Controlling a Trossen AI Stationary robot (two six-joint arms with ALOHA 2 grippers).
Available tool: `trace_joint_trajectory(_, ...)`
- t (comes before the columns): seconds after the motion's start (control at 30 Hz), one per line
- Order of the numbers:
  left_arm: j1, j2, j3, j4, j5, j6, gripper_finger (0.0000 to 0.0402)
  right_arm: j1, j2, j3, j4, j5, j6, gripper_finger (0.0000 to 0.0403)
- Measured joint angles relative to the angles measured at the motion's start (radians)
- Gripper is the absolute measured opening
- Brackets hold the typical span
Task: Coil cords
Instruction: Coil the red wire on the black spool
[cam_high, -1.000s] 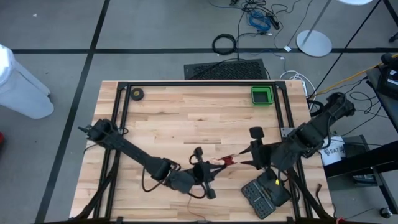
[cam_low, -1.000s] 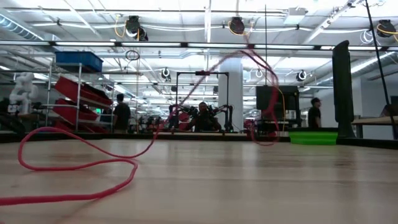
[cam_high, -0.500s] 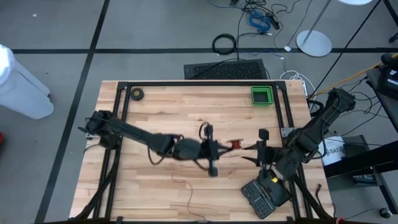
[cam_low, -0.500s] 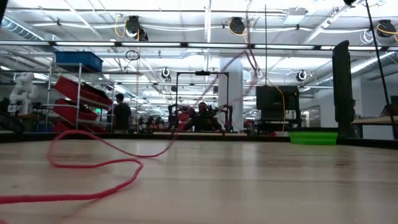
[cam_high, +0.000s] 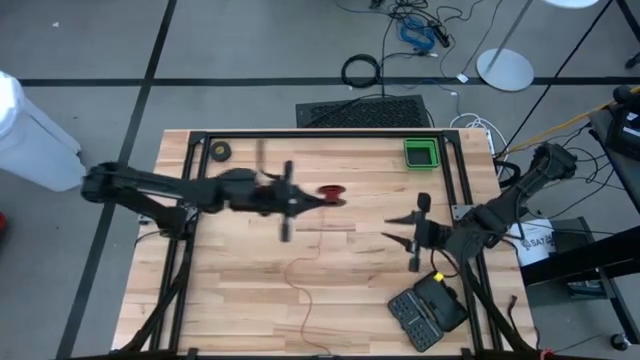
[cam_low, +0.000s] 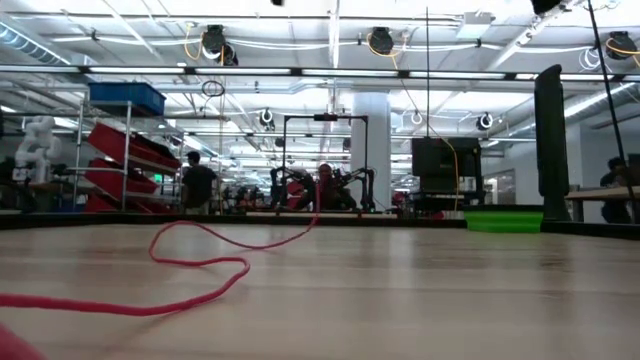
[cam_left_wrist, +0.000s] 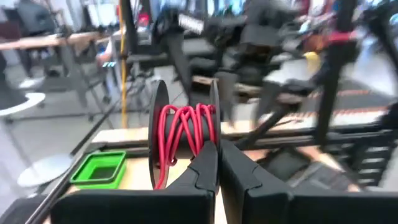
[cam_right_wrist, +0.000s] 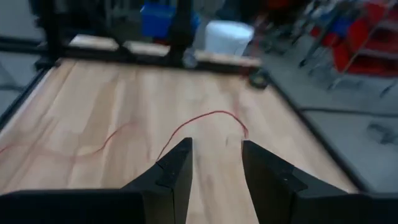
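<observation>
From above, my left arm reaches across the far half of the wooden table, and my left gripper is pinched on the cords, a small red spool held near the table's middle, well short of the green tray in the far right corner. A loose strand of the red wire trails from there over the boards toward the near edge. My right gripper hovers over the right side of the table with its fingers apart and nothing between them. A small dark tape roll sits in the far left corner, and a black keypad-like device lies at the near right.

From table height, the red wire loops across the wood in the near left and rises toward the room behind, where people stand among shelves; neither gripper shows here.

Through my left wrist camera, my two dark fingers are pressed together on the spool, red wire wound around its dark core between two dark flanges, with the green tray beyond.

Through my right wrist camera, my fingers stand apart and empty, and a thin red strand lies on the boards ahead of them.
</observation>
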Motion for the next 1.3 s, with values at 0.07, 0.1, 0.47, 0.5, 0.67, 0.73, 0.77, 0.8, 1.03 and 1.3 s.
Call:
trace_joint_trajectory(0.07,0.000,-0.078,-0.067,0.054,0.022,-0.022,0.0008,-0.043,0.013,0.000,0.105,0.043,-0.061,0.0128)
trace_joint_trajectory(0.1,-0.005,-0.113,-0.099,0.072,0.032,-0.026,0.0008,-0.070,0.023,0.000,0.156,0.050,-0.084,0.0128)
trace_joint_trajectory(0.47,-0.064,-0.295,-0.183,-0.101,0.085,-0.023,0.0008,-0.374,0.313,0.000,0.634,-0.380,-0.255,0.0128)
trace_joint_trajectory(0.5,-0.071,-0.296,-0.183,-0.105,0.090,-0.022,0.0008,-0.399,0.351,0.000,0.682,-0.431,-0.257,0.0128)
trace_joint_trajectory(0.67,-0.110,-0.296,-0.182,-0.086,0.084,-0.021,0.0008,-0.473,0.527,0.000,0.896,-0.561,-0.256,0.0128)
trace_joint_trajectory(0.73,-0.121,-0.295,-0.182,-0.089,0.067,-0.021,0.0008,-0.483,0.568,0.000,0.931,-0.559,-0.255,0.0128)
trace_joint_trajectory(0.77,-0.126,-0.297,-0.182,-0.089,0.061,-0.021,0.0008,-0.485,0.584,0.000,0.938,-0.560,-0.247,0.0128)
trace_joint_trajectory(0.8,-0.130,-0.301,-0.182,-0.093,0.058,-0.021,0.0008,-0.486,0.596,0.000,0.940,-0.561,-0.231,0.0128)
trace_joint_trajectory(1.03,-0.160,-0.304,-0.182,-0.101,0.054,-0.020,0.0008,-0.491,0.667,0.001,0.957,-0.618,-0.181,0.0142)
trace_joint_trajectory(1.3,-0.160,-0.304,-0.182,-0.096,0.053,0.003,0.0008,-0.511,0.724,0.001,1.077,-0.616,-0.205,0.0195)
